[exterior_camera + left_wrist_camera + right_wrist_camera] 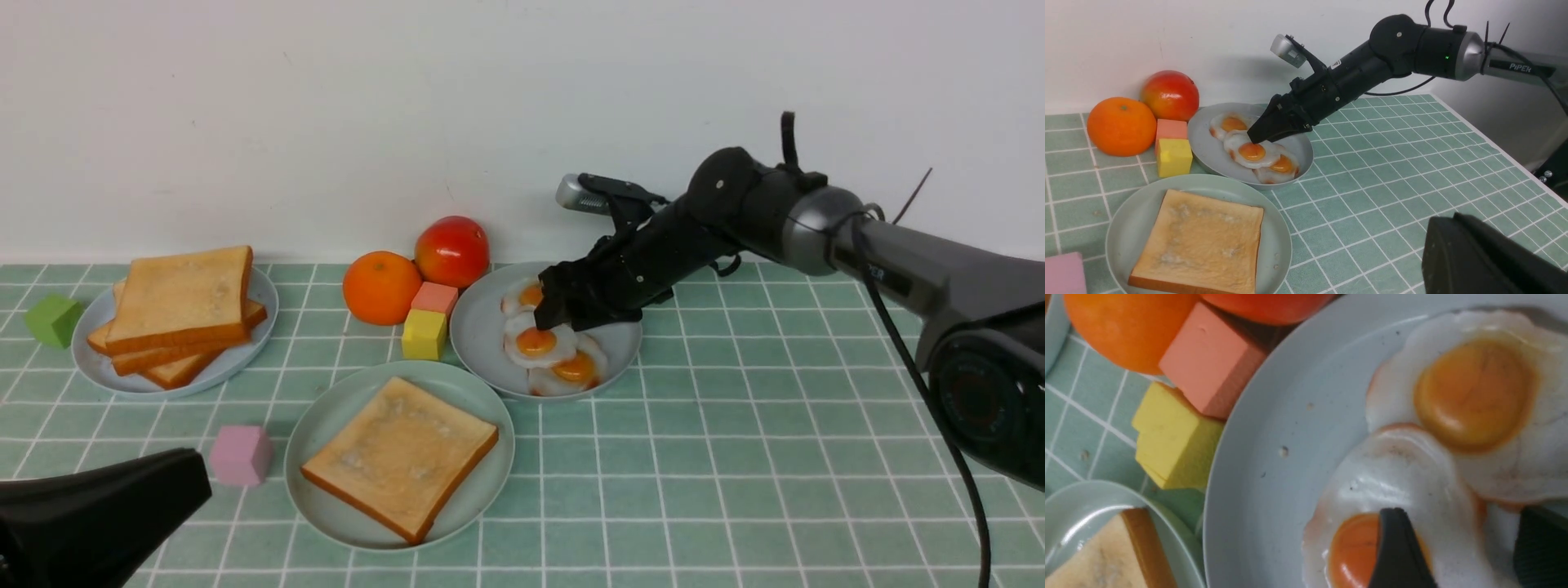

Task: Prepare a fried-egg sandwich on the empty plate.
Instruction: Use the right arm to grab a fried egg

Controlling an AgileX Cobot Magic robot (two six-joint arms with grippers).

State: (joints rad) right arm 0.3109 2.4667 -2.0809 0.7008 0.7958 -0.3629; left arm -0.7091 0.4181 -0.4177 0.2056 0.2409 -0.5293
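Right claw (553, 320) hangs open over the middle fried egg (536, 343) of 3 overlapping on the grey-blue plate (482, 327) mid-table. Closing could drag a neighbour along or slip off the glossy white. Toast (400, 457) lies on the mint-green plate (326, 420) toward the front edge.

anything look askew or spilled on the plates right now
Nothing spilled or damaged. The toast stack on the left plate is fanned, slices twisted out of line, and on the egg plate the three fried eggs overlap.
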